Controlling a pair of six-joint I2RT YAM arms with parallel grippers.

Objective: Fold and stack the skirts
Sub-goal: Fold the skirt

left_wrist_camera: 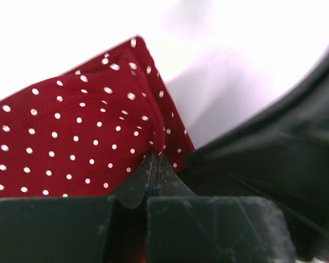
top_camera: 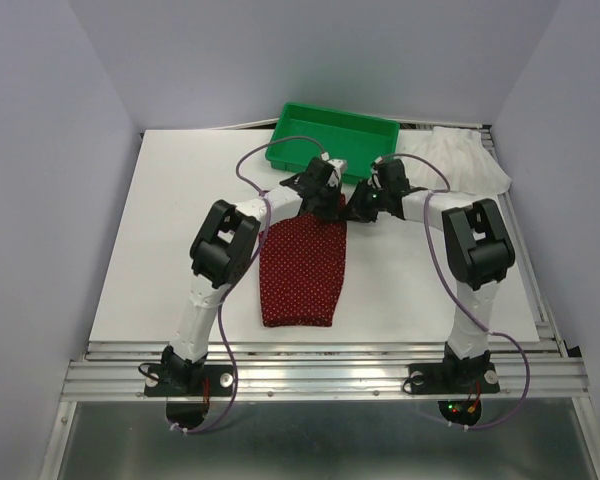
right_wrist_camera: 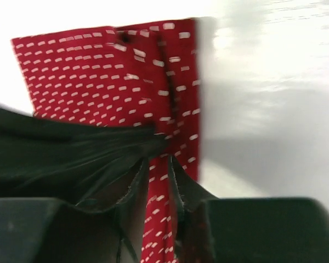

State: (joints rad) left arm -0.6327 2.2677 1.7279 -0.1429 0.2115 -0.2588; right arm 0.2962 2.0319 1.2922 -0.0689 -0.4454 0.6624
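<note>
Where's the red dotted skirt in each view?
Top external: red dotted skirt at the centre of the white table, running from below the green tray toward the near edge.
Left wrist: fills the left half, edge nipped in the left gripper.
Right wrist: upper left to centre, a strip passing between the fingers of the right gripper.
Shared landmark: bare white table beside the skirt's edge.

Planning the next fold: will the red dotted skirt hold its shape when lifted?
Probably not: the red skirt lies flat and thin, so likely floppy and light. Where the left gripper pinches its edge the cloth creases, so it should drape.
</note>
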